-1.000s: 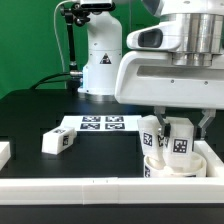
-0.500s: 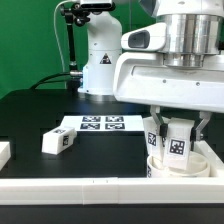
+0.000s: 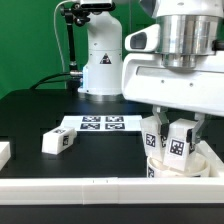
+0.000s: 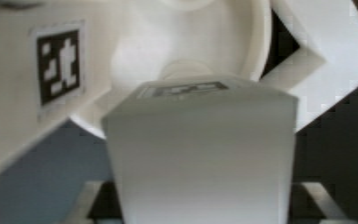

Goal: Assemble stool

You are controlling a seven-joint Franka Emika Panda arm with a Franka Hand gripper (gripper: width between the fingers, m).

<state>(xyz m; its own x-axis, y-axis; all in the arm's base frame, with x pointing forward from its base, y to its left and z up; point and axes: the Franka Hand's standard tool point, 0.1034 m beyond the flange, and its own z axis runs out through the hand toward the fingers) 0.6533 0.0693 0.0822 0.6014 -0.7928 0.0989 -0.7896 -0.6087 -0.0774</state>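
My gripper (image 3: 180,122) is shut on a white stool leg (image 3: 181,146) and holds it upright over the round white seat (image 3: 172,171) at the front of the exterior view's right. A second leg (image 3: 152,134) with a tag stands on the seat right beside it. In the wrist view the held leg (image 4: 202,140) fills the middle, between my gripper's (image 4: 202,197) fingers (image 4: 101,200). The other standing leg (image 4: 55,70) and the seat (image 4: 220,35) lie beyond it. A third leg (image 3: 58,141) lies loose on the black table at the left.
The marker board (image 3: 100,124) lies flat mid-table. A white border rail (image 3: 70,186) runs along the front edge and another (image 3: 217,158) stands right of the seat. A white piece (image 3: 3,153) shows at the far left edge. The arm's base (image 3: 100,60) stands behind.
The arm has turned my gripper in place with the leg in it. The held leg's tag has turned and sits at the same height over the seat.
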